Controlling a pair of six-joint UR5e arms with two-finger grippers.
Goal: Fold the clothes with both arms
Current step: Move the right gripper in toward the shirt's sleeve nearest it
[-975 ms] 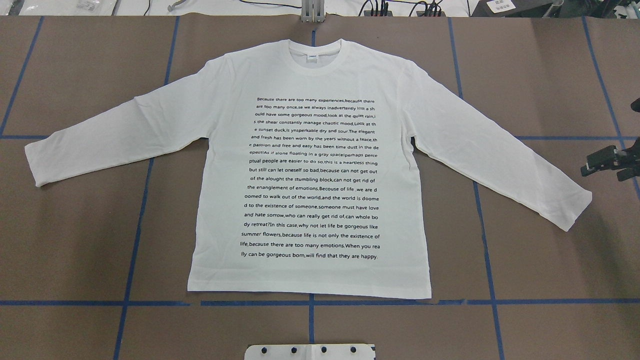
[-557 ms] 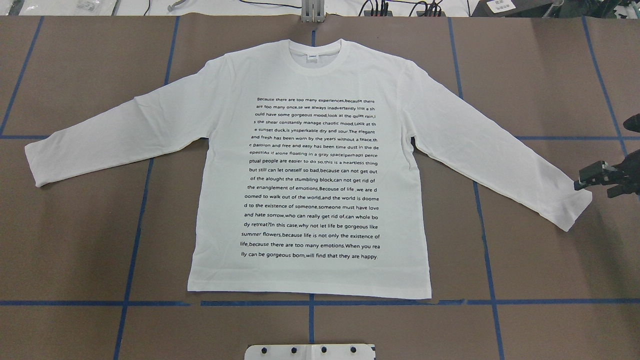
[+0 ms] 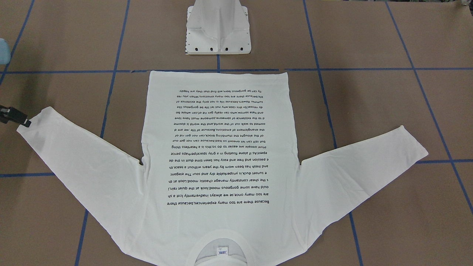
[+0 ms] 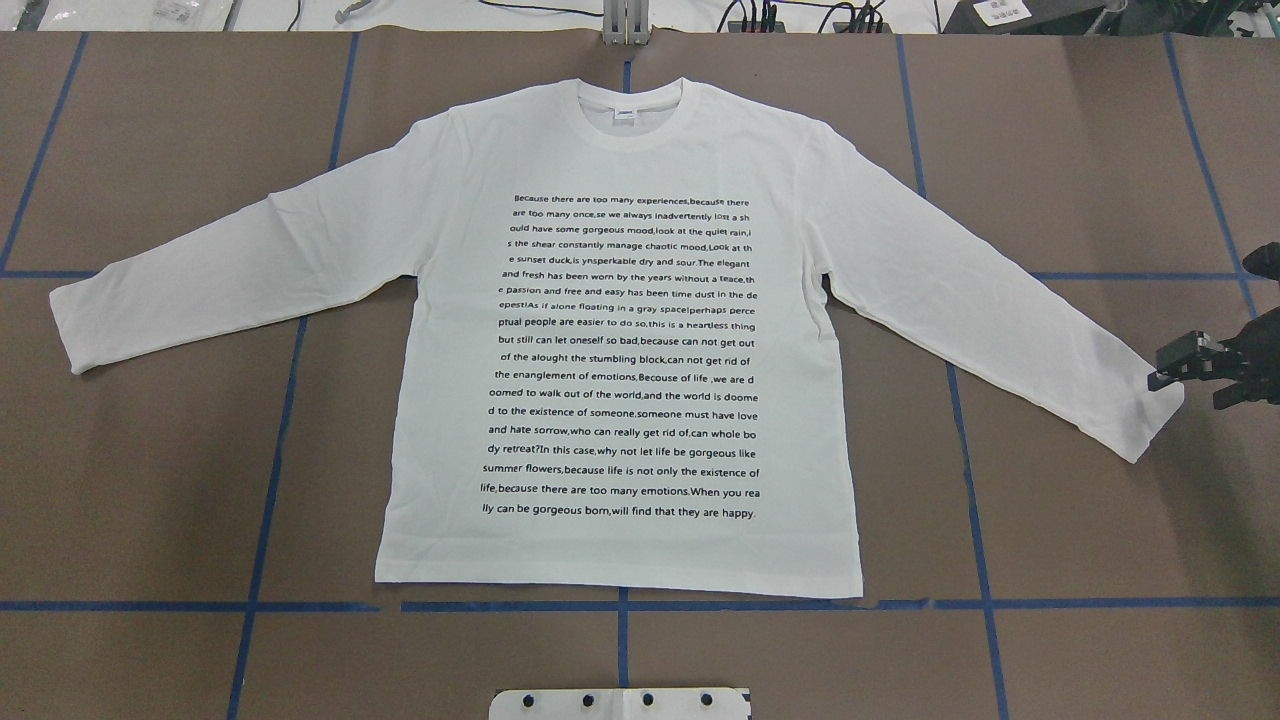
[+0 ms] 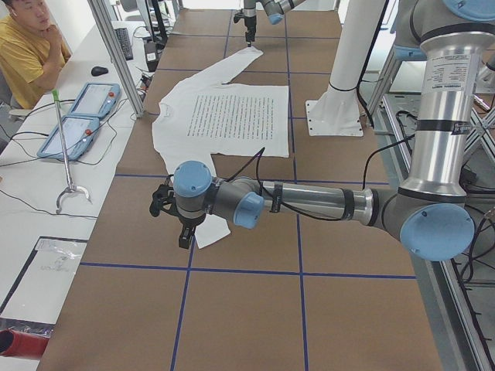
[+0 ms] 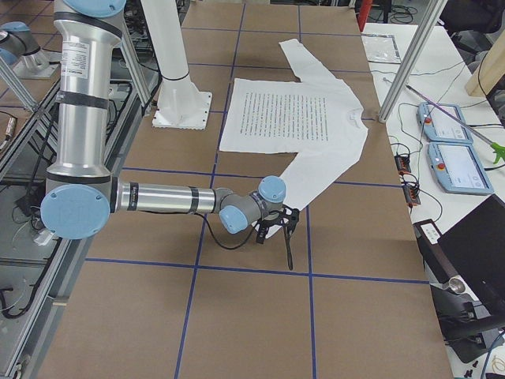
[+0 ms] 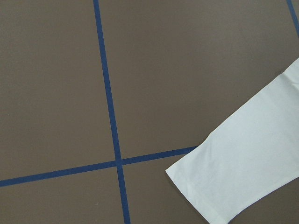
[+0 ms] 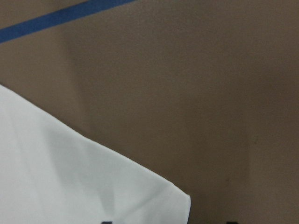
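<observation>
The white long-sleeved shirt [image 4: 620,150] lies flat on the brown table, printed text up, collar at the far side, both sleeves spread out. My right gripper [image 4: 1168,375] is low at the right sleeve's cuff [image 4: 1130,420], at its far corner; the front view shows it there too [image 3: 23,122]. In the right wrist view the cuff's corner [image 8: 140,196] lies between two dark fingertips that stand apart, so it is open. My left gripper [image 5: 184,236] shows only in the exterior left view, above the left cuff [image 7: 233,177]; it is open.
The white pedestal base [image 3: 218,29] stands at the robot's side of the shirt's hem. Blue tape lines [image 4: 270,450] cross the table. A side bench with two teach pendants [image 5: 77,116] and a seated person [image 5: 23,46] runs along the far edge.
My right gripper has moved inward and toward the robot's side, from beside the right sleeve down to the cuff's corner. The shirt has not moved.
</observation>
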